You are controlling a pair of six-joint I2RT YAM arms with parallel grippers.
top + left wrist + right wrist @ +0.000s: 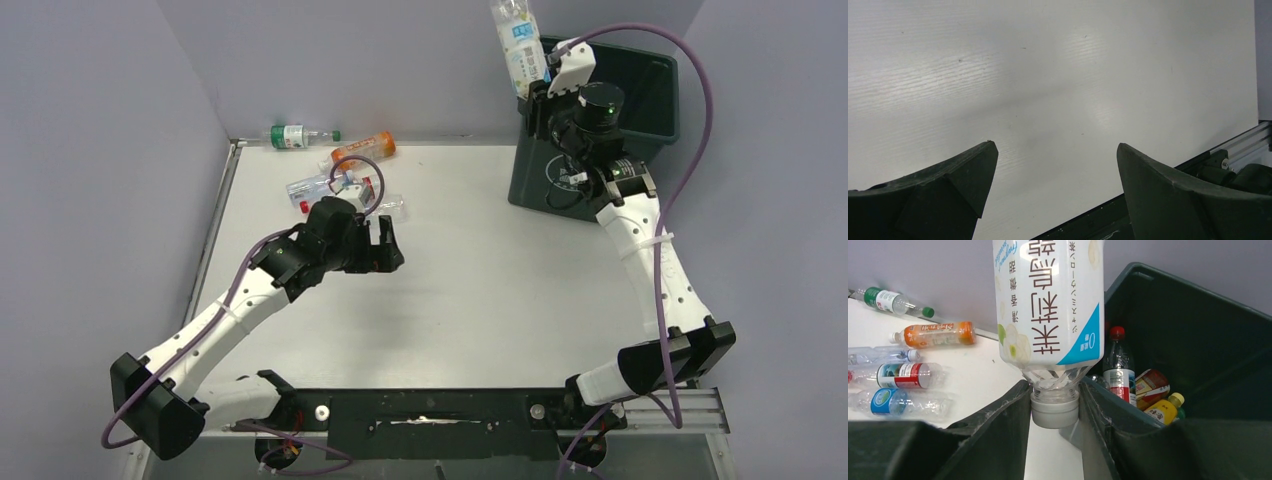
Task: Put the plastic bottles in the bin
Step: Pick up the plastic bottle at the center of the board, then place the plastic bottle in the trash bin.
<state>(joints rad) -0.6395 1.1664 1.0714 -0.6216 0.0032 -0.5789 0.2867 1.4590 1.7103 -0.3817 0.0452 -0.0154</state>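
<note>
Right gripper (1054,387) has its fingers shut on a white-labelled bottle (1048,300) by the neck, cap down, just above the bin (1198,315) rim, poised to drop. Left gripper (385,250) hangs with fingers wide and empty, well left of the bin near the loose bottles (340,182).

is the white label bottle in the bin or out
Out: the bottle sits cap down in the right gripper, up by the bin rim.

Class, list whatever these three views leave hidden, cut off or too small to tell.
- Top view: white-labelled clear plastic bottle, base cut off by the upper edge.
- Top view: dark green square plastic bin, contents hidden behind the right arm.
- Top view: clear bottles partly behind the left arm; labels too small.
</note>
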